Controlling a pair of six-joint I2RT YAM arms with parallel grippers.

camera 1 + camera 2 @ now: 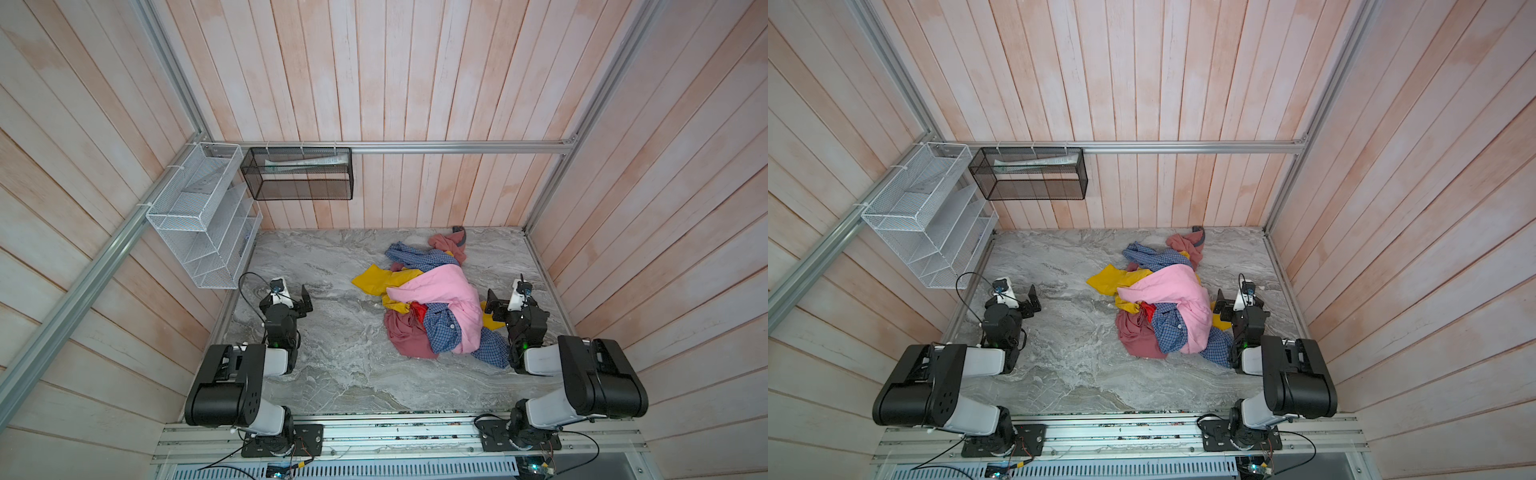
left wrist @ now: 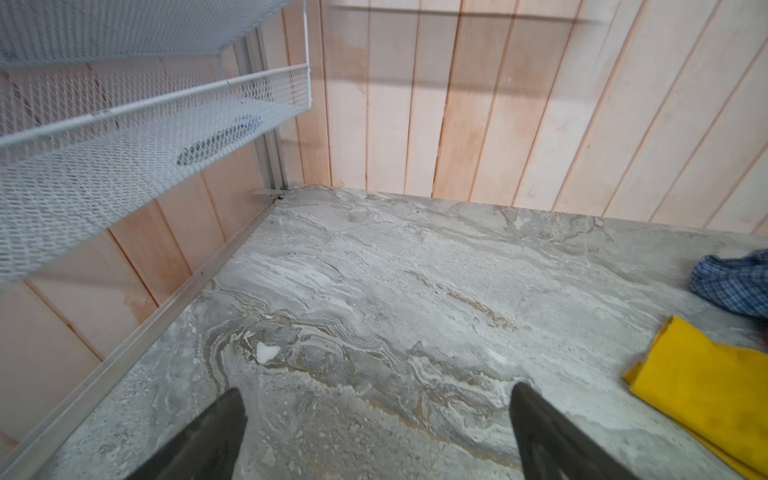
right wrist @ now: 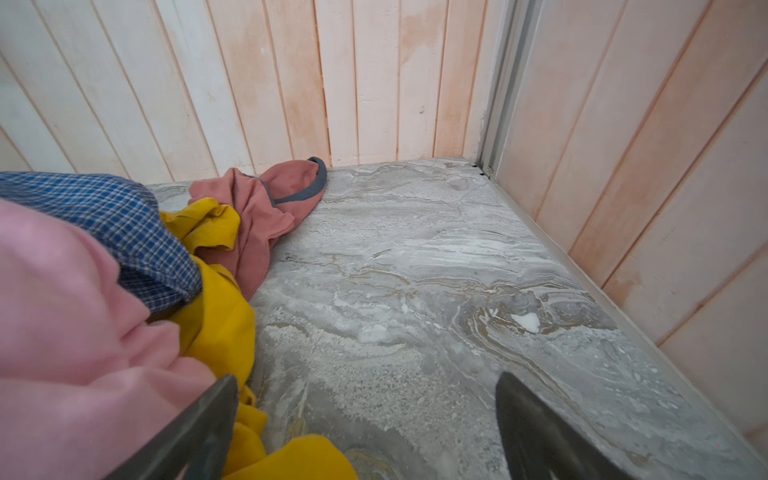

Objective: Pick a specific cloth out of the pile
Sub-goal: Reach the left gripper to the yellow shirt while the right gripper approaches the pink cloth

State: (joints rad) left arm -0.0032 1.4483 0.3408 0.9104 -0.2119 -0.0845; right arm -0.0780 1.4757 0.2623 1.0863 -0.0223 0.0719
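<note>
My left tool [image 2: 376,388] and right tool [image 3: 370,379] gape, empty. The cloth [image 1: 376,280] pokes out at nine o'clock of the pile [image 1: 449,299], pinned beneath. Tugging may drag everything.

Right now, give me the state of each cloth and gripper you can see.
yellow cloth: mostly buried in the pile, one end free on the table.
pink garment: crumpled on top.
left gripper: open, over bare table.
right gripper: open, at the pile's edge.

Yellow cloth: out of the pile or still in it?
In the pile: the pink garment lies over the yellow cloth's middle; only its ends show.
</note>
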